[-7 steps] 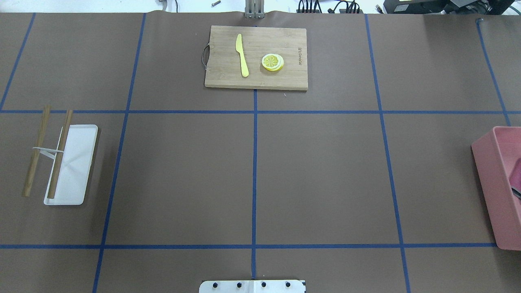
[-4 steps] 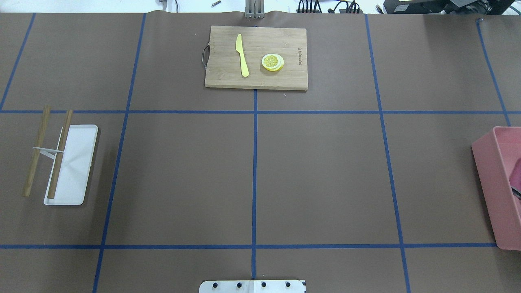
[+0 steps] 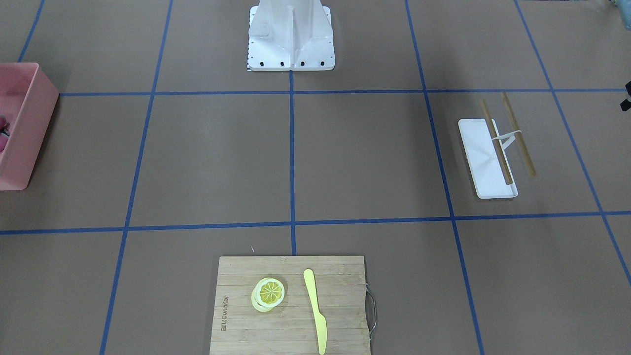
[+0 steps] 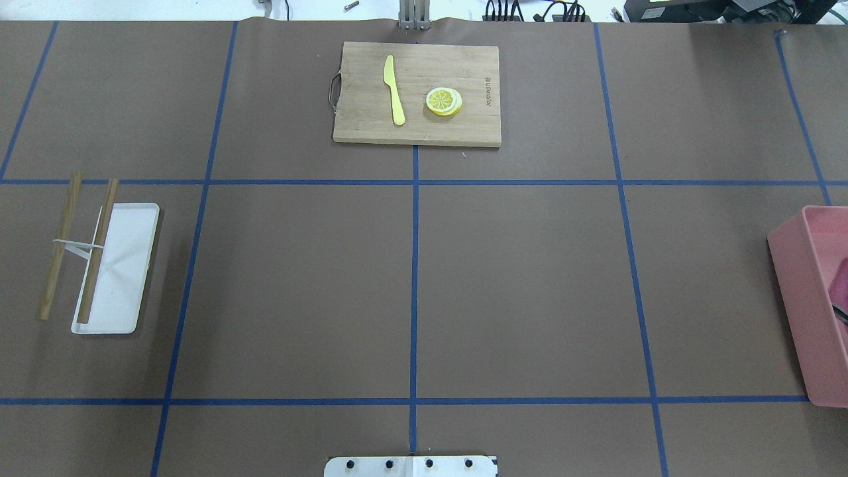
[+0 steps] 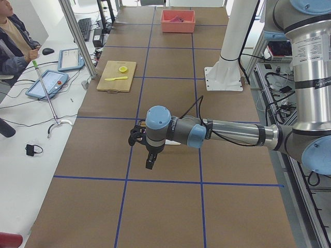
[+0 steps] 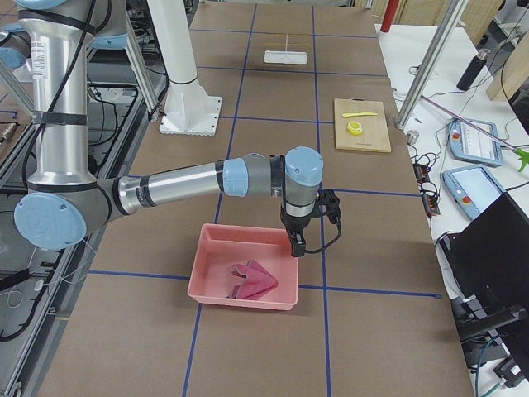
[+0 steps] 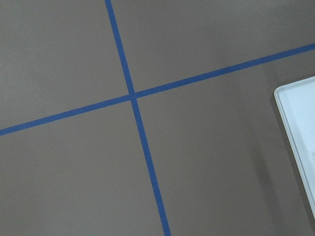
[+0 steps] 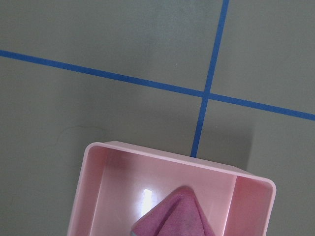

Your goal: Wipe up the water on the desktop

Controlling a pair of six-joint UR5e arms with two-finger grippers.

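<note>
The brown desk [image 4: 517, 285], crossed by blue tape lines, spreads under both arms. The left pincer [image 5: 150, 163] hangs above it near a white tray [image 4: 129, 278]. The right pincer [image 6: 297, 245] hangs by a pink bin [image 6: 240, 298] holding a pink cloth [image 6: 252, 279]; I cannot tell whether either pincer is open or closed.

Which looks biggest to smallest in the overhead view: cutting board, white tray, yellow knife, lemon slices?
Largest to smallest as they look:
1. cutting board
2. white tray
3. yellow knife
4. lemon slices
</note>
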